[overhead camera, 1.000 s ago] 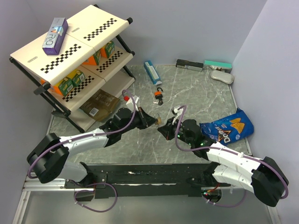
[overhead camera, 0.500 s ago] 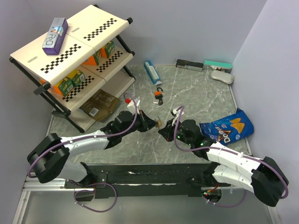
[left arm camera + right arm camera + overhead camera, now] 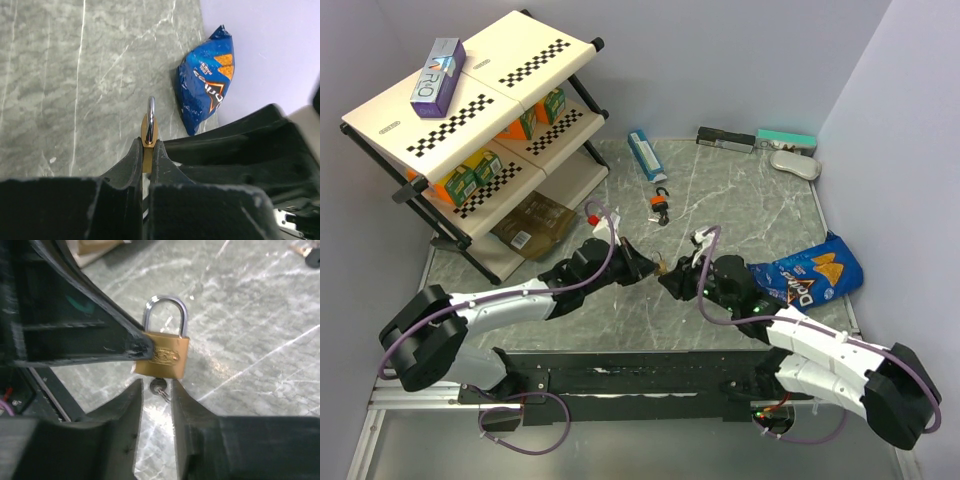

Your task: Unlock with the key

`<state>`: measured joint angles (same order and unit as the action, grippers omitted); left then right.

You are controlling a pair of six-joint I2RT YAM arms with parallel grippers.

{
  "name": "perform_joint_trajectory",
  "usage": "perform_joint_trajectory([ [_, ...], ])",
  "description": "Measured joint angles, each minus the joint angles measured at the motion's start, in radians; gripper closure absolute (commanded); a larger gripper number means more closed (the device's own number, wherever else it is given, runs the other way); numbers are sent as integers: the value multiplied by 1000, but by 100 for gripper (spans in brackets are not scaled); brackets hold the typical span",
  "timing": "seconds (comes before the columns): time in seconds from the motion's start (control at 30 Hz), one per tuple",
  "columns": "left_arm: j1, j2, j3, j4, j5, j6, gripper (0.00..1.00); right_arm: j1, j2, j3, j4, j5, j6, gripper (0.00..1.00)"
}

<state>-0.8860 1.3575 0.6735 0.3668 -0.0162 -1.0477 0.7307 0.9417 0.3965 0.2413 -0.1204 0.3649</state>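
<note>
My left pincer (image 3: 147,150) was clamped on the small brass padlock (image 3: 148,131), fingers closed on both flat faces of its body, holding it clear of the table (image 3: 740,200) near the middle, with its shackle (image 3: 165,315) standing free beyond my fingertips. To the right of it the key (image 3: 159,386) sat at the keyhole in the base of the lock, between the fingers of my right pincer (image 3: 156,395), whose jaws stood narrowly apart on either side of it; I could not tell whether they truly pinched it. I judged the task about halfway: lock picked up and steadied, key brought to the hole and seemingly entered, but the shackle was shut in the body, so the turn and the release were left to do. The key's long axis ran in line with the lock's body, roughly left to right across the scene, its tip pointing left into the lock and away from my right wrist. Further right lay a bag of chips (image 3: 206,80), well apart
</note>
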Motion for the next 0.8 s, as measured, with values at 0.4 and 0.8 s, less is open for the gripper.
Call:
perform_joint_trajectory([
  [0.4,17,54,59,-51,-4,-20,99,51,-66,65,-157,93,-49,53],
  [0.8,18,64,62,-55,-3,-20,99,166,101,195,-223,307,-99,57],
])
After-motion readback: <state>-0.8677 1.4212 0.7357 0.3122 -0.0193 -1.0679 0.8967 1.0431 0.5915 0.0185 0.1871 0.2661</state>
